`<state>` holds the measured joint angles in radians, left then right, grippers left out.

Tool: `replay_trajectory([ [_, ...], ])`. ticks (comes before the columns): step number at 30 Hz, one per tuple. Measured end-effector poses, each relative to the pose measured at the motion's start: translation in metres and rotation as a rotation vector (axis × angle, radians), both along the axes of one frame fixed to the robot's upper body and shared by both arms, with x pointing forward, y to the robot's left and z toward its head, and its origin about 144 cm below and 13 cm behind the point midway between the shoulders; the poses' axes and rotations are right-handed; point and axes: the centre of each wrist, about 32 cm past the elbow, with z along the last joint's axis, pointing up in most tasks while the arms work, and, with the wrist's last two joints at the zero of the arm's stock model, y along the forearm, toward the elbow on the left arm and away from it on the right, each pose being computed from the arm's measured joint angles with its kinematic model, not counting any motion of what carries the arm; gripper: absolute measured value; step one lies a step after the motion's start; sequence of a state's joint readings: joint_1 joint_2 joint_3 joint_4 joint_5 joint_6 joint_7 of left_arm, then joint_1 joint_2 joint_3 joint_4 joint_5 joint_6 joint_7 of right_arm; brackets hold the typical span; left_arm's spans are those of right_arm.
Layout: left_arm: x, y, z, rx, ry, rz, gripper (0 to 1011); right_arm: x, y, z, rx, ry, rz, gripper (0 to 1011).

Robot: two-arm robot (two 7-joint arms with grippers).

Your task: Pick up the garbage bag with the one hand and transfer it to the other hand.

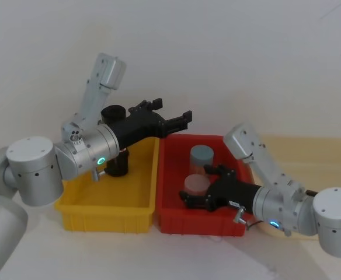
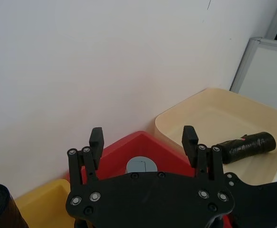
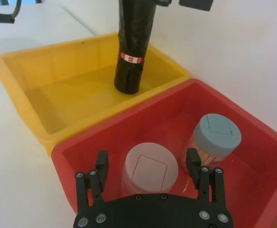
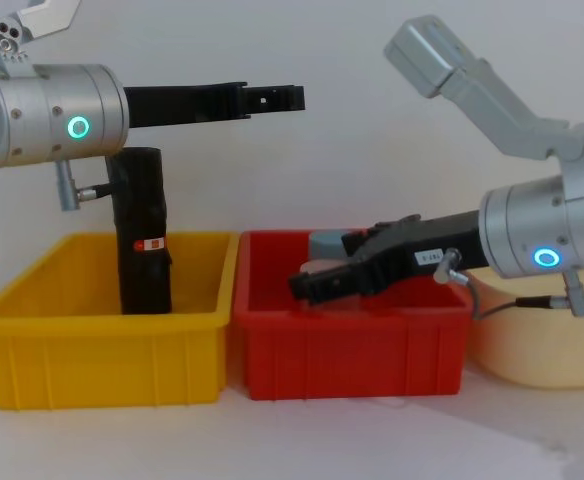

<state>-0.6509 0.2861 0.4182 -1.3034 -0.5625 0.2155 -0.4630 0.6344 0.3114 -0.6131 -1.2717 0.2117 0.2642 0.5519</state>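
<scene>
The garbage bag (image 1: pixel 117 162) is a tall black roll with a small red-and-white label, standing upright at the back of the yellow bin (image 1: pixel 100 213); it also shows from the side (image 4: pixel 140 230) and from the right wrist (image 3: pixel 131 57). My left gripper (image 1: pixel 170 114), on the green-lit wrist, hangs open and empty above the bins' shared wall, past the bag's top to its right (image 4: pixel 272 97) (image 2: pixel 143 135). My right gripper (image 1: pixel 201 185), on the blue-lit wrist, is open low inside the red bin (image 1: pixel 199 224), its fingers either side of a pink-lidded jar (image 3: pixel 150 168).
A second jar with a grey-blue lid (image 3: pixel 216 133) stands beside the pink one in the red bin. To the right sits a beige basin (image 2: pixel 214 118) with a slimmer black roll (image 2: pixel 247 145) lying in it. A white wall rises close behind the bins.
</scene>
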Motion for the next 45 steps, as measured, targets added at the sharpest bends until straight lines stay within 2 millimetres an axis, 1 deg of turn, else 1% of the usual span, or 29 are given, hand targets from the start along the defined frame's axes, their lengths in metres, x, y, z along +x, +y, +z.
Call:
replay_trajectory([
  [14, 0.0, 0.0, 0.0, 0.0, 0.0, 0.0, 1001, 0.005, 0.007, 0.001, -0.056, -0.013, 0.01, 994],
  [16, 0.0, 0.0, 0.0, 0.0, 0.0, 0.0, 1001, 0.005, 0.008, 0.0, -0.066, -0.01, 0.01, 946],
  [19, 0.0, 0.0, 0.0, 0.0, 0.0, 0.0, 1001, 0.005, 0.009, -0.001, -0.073, -0.009, 0.009, 908],
  [21, 0.0, 0.0, 0.0, 0.0, 0.0, 0.0, 1001, 0.006, 0.009, -0.001, -0.078, -0.009, 0.009, 841],
  [22, 0.0, 0.0, 0.0, 0.0, 0.0, 0.0, 1001, 0.006, 0.009, -0.001, -0.08, -0.01, 0.009, 792],
  [27, 0.0, 0.0, 0.0, 0.0, 0.0, 0.0, 1001, 0.006, 0.01, 0.0, -0.085, -0.012, 0.008, 694],
  [45, 0.0, 0.0, 0.0, 0.0, 0.0, 0.0, 1001, 0.007, 0.01, 0.001, -0.083, -0.023, -0.001, 694],
])
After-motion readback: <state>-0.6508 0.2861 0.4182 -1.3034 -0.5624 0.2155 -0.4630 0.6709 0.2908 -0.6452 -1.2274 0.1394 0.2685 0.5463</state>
